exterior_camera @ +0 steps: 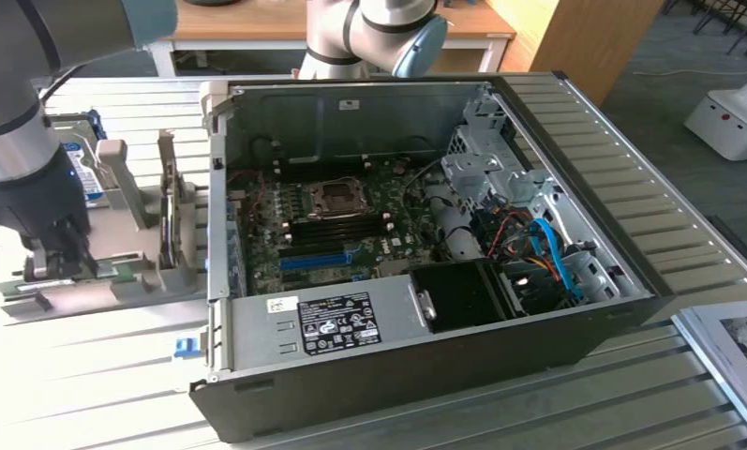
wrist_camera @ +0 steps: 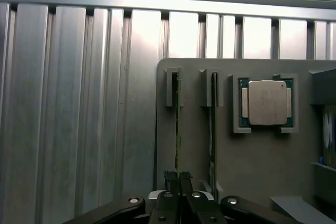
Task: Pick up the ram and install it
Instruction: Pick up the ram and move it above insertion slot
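Observation:
The ram point(wrist_camera: 177, 124) stands on edge in a slot of the grey holder point(wrist_camera: 194, 145), seen as a thin green line. A second thin green stick point(wrist_camera: 212, 124) stands in the neighbouring slot. My gripper point(wrist_camera: 177, 178) is straight over the first stick, with its black fingertips point(wrist_camera: 170, 178) on either side of the stick. In the exterior view my gripper point(exterior_camera: 58, 255) is low over the holder point(exterior_camera: 141, 267) at that view's left, beside the open computer case point(exterior_camera: 398, 375). The motherboard point(exterior_camera: 348, 230) lies inside the case.
A square silver processor chip point(wrist_camera: 266, 102) sits in a recess of the holder. The case holds a blue slot strip point(exterior_camera: 313, 261), a black fan shroud point(exterior_camera: 467, 295), cables and a drive cage point(exterior_camera: 492, 169). The ribbed metal table point(exterior_camera: 98, 375) surrounds it.

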Controlling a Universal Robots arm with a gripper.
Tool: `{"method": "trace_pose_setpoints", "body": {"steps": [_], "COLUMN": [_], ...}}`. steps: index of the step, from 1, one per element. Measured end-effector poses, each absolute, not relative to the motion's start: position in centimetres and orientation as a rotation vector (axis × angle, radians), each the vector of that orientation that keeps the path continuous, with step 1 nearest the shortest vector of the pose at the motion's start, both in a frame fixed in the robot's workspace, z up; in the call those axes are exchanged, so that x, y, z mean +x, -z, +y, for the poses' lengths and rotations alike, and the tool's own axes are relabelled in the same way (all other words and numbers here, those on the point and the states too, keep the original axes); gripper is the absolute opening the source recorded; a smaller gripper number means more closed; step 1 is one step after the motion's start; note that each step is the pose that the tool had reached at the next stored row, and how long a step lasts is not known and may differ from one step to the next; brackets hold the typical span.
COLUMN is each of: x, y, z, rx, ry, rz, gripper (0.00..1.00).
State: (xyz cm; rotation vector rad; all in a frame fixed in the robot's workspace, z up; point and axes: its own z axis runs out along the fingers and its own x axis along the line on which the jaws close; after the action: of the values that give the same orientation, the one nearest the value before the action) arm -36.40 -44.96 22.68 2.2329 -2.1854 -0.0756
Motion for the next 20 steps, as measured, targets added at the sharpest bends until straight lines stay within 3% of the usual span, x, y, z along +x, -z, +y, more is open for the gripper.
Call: {"method": "trace_pose_setpoints", "body": {"steps": [20], "x": [-36.4], "y": [-25.7], "z": [-45.0], "rx": [2.233], "ry": [0.076], "rz": [-2.185], "gripper": [0.12]}}
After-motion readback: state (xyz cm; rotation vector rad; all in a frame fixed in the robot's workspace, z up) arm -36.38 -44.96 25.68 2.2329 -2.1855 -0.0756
